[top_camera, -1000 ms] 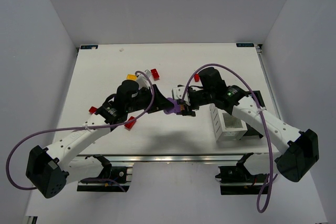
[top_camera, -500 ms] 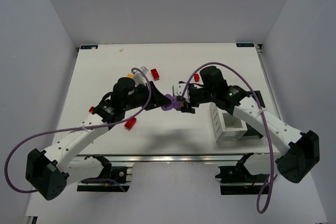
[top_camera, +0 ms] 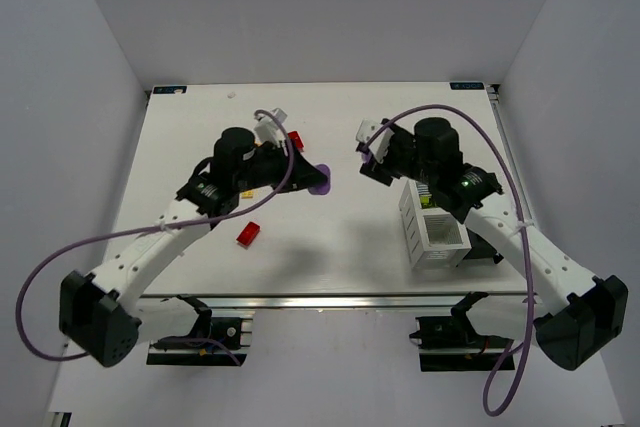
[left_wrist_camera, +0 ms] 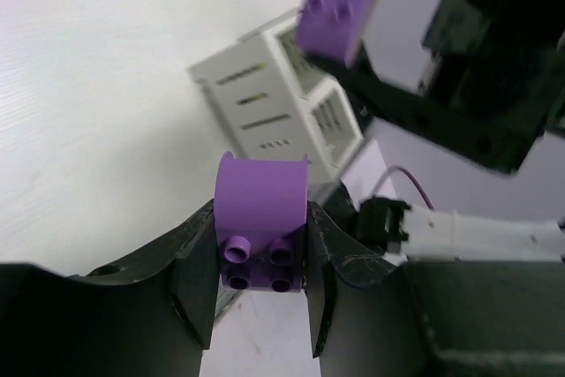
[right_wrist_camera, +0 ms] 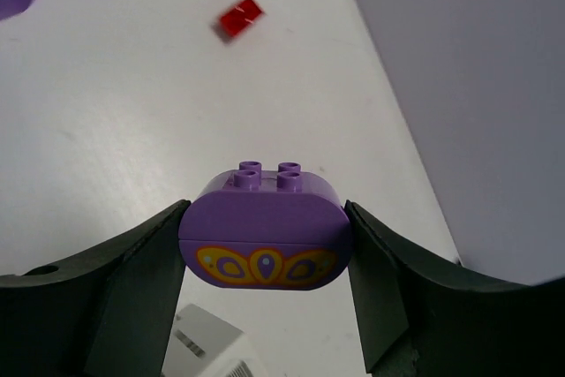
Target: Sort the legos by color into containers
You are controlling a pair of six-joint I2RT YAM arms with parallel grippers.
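Purple arch brick point(left_wrist_camera: 262, 218) clamped in left jaws over mid tabletop point(top_camera: 330, 247); purple rounded brick point(right_wrist_camera: 262, 231) clamped in right jaws, apart to its right. Containers point(top_camera: 411, 227) right, by near edge. Red brick point(top_camera: 248, 234) lying near-left.

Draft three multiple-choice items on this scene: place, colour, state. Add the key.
1. The container block stands beside: A) the right arm B) the left arm C) the far edge.
2. The curved piece in the left tool is: A) red B) purple C) green.
3. The right tool is: A) open B) shut on the oval piece C) shut on nothing.
Key: 1A, it sits by that arm; 2B, left wrist view shows purple; 3B, it clamps the piece's ends.
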